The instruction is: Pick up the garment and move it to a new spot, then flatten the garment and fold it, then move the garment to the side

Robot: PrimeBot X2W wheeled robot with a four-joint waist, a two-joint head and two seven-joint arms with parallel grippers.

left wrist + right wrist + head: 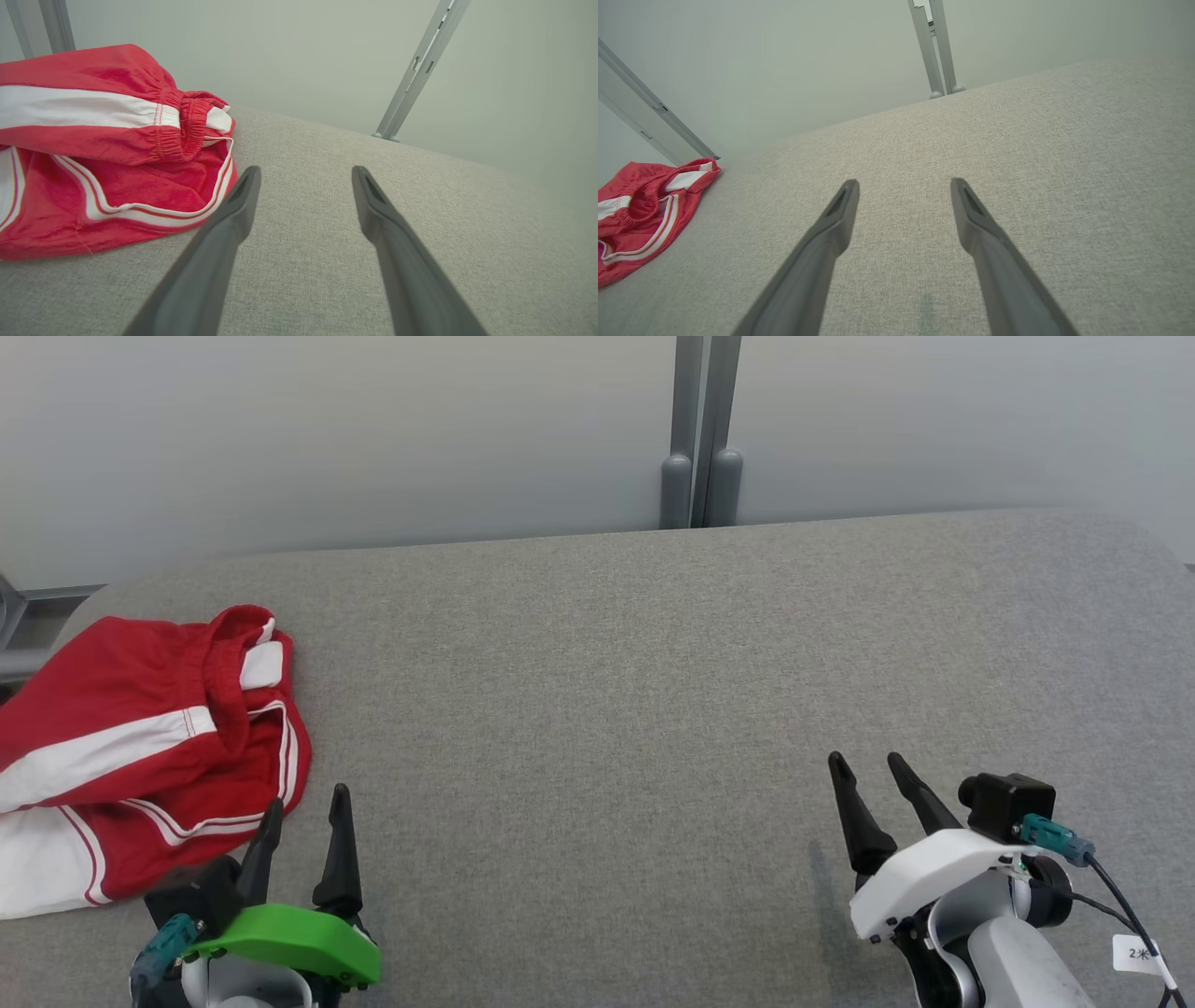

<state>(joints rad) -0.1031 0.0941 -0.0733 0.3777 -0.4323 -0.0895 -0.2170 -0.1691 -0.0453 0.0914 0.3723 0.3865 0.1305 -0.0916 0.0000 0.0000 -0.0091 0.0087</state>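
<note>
fingers of the left gripper (307,796) stand wide apart with nothing between them, low near the desk's (607,663) front edge toward its left corner, and point at the far edge. the tip of its left-hand finger lies just beside the hem of the garment (140,747); whether the two touch cannot be told. the garment, red shorts with white stripes and a gathered waistband, lies crumpled in a heap against the left edge of the desk, partly over it. the right gripper (864,758) is near the front edge toward the right corner, its fingers also spread wide and holding nothing, over bare grey fabric and well apart from the garment. beyond the far edge rises a pale wall (373,429) with a grey metal post (700,429) standing against it.
</note>
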